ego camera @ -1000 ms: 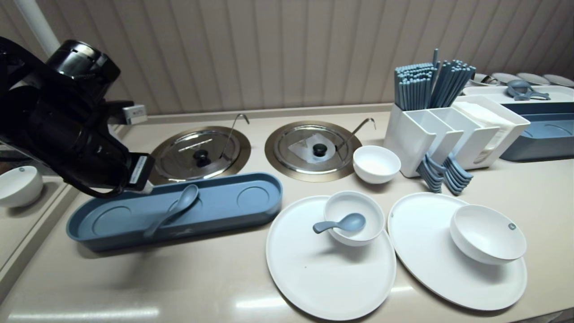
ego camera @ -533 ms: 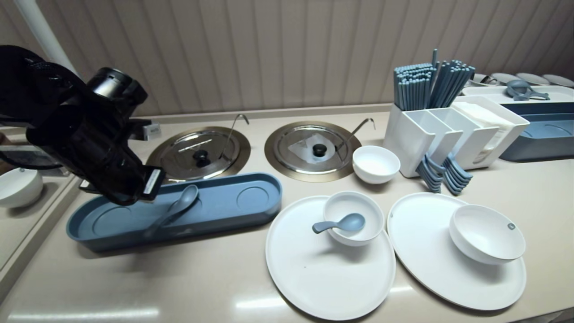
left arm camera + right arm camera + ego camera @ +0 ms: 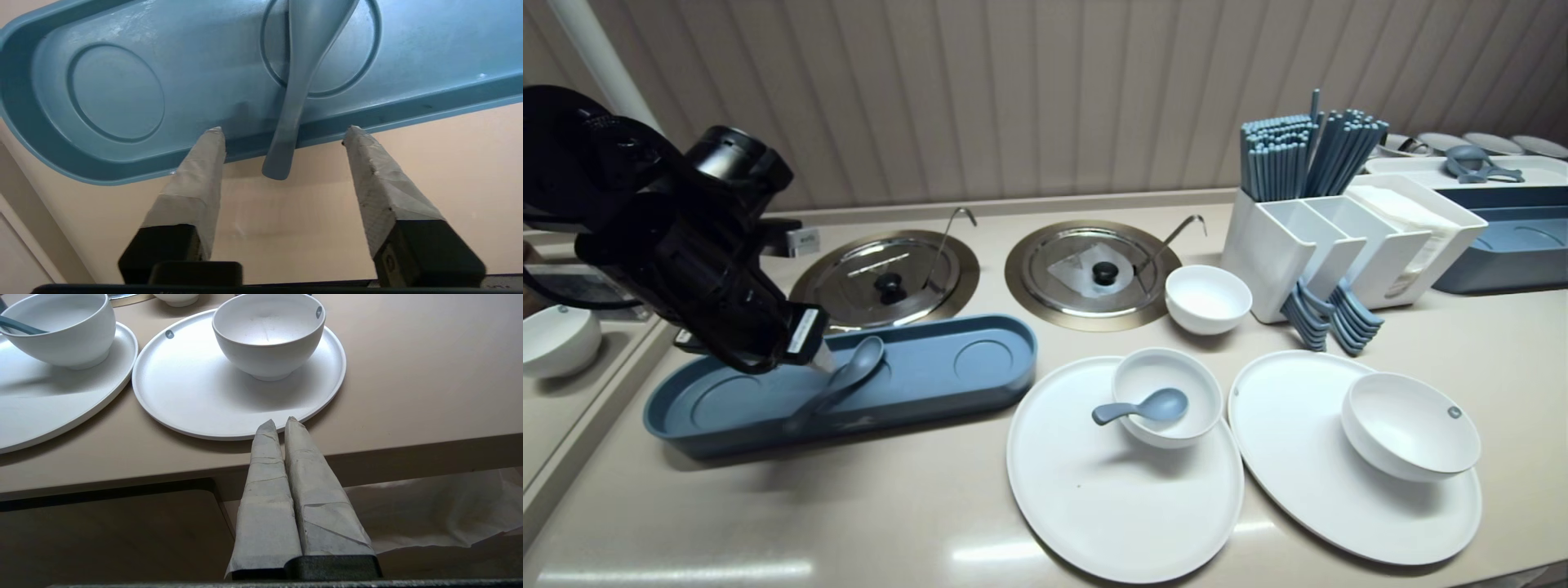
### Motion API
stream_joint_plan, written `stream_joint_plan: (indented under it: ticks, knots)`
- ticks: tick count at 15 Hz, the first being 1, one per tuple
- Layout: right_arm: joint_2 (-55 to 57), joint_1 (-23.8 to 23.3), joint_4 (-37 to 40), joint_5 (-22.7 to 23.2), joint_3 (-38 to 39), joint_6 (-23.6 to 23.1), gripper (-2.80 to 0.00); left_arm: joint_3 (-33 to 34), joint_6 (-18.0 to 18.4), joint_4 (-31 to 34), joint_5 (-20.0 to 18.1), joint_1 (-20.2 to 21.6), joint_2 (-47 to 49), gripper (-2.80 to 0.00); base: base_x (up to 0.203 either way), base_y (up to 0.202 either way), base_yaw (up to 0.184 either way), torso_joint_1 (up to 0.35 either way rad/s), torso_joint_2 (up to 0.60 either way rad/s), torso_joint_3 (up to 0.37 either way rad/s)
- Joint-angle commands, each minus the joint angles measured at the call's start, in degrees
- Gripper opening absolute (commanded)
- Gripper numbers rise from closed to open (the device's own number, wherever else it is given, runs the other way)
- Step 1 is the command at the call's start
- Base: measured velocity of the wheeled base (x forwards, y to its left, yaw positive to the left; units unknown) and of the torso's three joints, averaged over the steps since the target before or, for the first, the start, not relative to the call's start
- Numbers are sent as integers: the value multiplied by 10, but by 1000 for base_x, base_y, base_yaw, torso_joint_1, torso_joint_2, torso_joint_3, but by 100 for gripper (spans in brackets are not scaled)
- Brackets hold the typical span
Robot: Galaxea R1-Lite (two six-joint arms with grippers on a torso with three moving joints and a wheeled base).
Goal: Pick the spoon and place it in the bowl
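1. Left end effector (image 3: 284,130) hangs over the long blue tray with its two taped fingers spread wide, and nothing is between them.
2. Right end effector (image 3: 280,420) is parked above the front edge of the surface (image 3: 849,506), fingers pressed together and empty, just in front of the right plate (image 3: 196,396).
3. The tray (image 3: 931,384) lies on the left half of the surface, in front of two round metal lids. The left plate (image 3: 1123,490) is just beside its right end.
4. Each plate carries a white bowl. The left bowl (image 3: 1168,396) holds a second spoon (image 3: 1143,407).
5. The spoon (image 3: 304,73) rests with its scoop in the tray's middle ring. Its handle crosses the near rim and juts out over the surface.
6. Judging by the wrist view, the step in hand is lining up on that handle, whose end shows between the open fingers. Whether they are down at its level I cannot tell.
7. A grasp would call for lowering until the fingers straddle the handle, then closing squarely, since the thin, sloping handle could slip or pivot on the rim.
8. Compared with a second ago, the left arm has lowered toward the spoon. The spoon, tray, plates and bowls lie where they were.
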Motion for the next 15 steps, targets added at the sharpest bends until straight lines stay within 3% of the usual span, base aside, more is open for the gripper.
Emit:
stream_joint_plan:
  ticks: [1, 15]
  knots:
    - [1, 0, 0, 0, 0, 0, -280, 1, 0, 3, 0, 0, 17, 0, 0, 0, 0, 0, 0, 0]
    - [1, 0, 0, 0, 0, 1, -280, -1, 1, 3, 0, -6, 81, 0, 0, 0, 0, 0, 0, 0]
